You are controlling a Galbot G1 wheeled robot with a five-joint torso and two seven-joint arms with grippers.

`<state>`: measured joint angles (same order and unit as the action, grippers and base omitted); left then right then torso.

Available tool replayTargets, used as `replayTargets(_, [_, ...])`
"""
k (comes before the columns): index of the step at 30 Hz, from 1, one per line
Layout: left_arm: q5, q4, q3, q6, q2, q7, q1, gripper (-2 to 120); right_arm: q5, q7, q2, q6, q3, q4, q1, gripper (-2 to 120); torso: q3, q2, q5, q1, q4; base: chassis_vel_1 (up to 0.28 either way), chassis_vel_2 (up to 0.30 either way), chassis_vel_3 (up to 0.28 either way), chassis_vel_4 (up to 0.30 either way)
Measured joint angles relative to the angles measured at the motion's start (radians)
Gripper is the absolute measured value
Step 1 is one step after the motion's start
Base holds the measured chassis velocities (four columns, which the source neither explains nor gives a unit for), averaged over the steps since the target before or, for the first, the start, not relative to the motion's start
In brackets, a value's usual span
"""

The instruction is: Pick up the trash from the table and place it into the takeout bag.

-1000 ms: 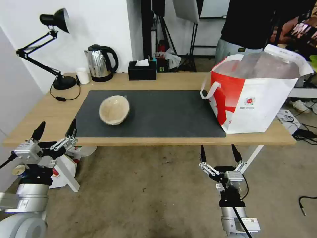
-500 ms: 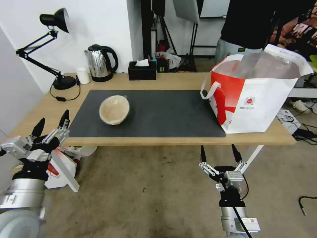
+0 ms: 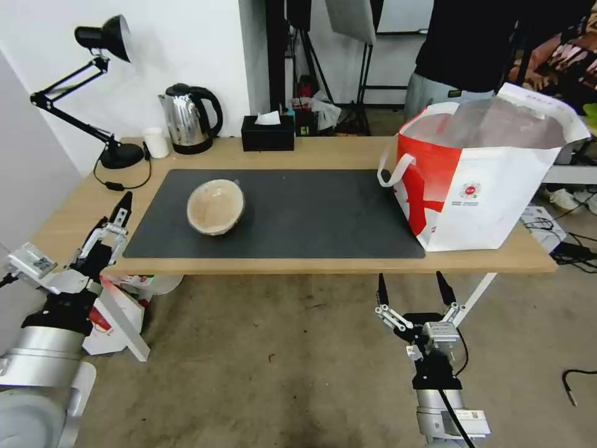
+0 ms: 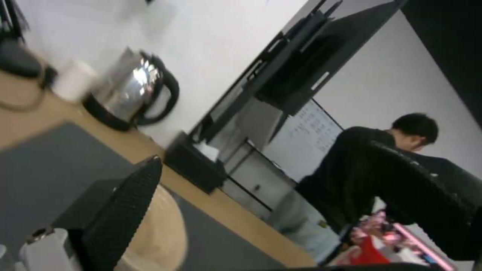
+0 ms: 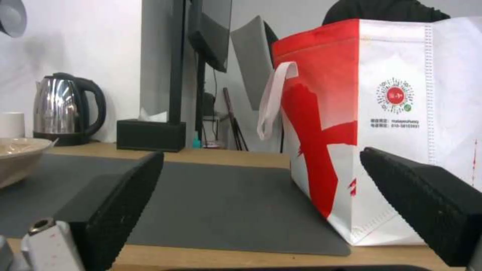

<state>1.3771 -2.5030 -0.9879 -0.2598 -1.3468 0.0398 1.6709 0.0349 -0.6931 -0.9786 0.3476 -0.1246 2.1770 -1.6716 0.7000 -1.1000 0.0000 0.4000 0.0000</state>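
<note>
Table [image 3: 298,152]: long light-wood top on white legs, carrying a dark grey mat [image 3: 298,211] across its middle.
Trash: 1 tan paper bowl [image 3: 215,206] stands upright on the left part of the mat, its mouth facing up; the right wrist view shows its rim at the frame edge [image 5: 20,150], and the left wrist view shows it partly behind a dark finger [image 4: 160,233].
Takeout bag [image 3: 491,186]: boxy white and red bag with foil lining, standing upright at the table's right end, partly on the mat's right edge; its mouth is open, 1 white loop handle hangs on the side facing the bowl, and a small round logo faces the robot.
Left gripper [image 3: 99,233]: raised at the table's left front corner, fingers pointing toward the bowl but well apart from it; the fingers are spread wide.
Right gripper [image 3: 413,289]: in front of the table's front edge, near the bag's side, fingers spread wide with nothing between them [image 5: 266,210].
Back of table: black desk lamp [image 3: 93,93], small white cup [image 3: 155,142], steel kettle [image 3: 189,118], black tissue box [image 3: 268,132].
</note>
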Motion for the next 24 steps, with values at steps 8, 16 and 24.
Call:
replayTargets(8, [0.064, 0.000, -0.002, -0.025, 0.006, 0.019, -0.003, 100, 0.000, 0.000, 0.000, 0.000, 0.000, 0.000, 0.000, 100, 0.000, 0.000, 0.0001, 0.000, 0.0000, 0.000, 0.000, 0.000, 0.000])
replayTargets(16, [0.141, 0.006, -0.010, -0.057, 0.012, 0.066, -0.019, 100, 0.000, 0.000, 0.000, 0.000, 0.000, 0.000, 0.000, 100, 0.000, 0.000, 0.0001, 0.000, 0.0001, 0.000, 0.000, 0.000, 0.000])
replayTargets(24, [0.187, 0.013, -0.016, -0.079, 0.017, 0.098, -0.031, 100, 0.000, 0.000, 0.000, 0.000, 0.000, 0.000, 0.000, 100, 0.000, 0.000, -0.0002, 0.000, -0.0004, 0.000, 0.000, 0.000, 0.000])
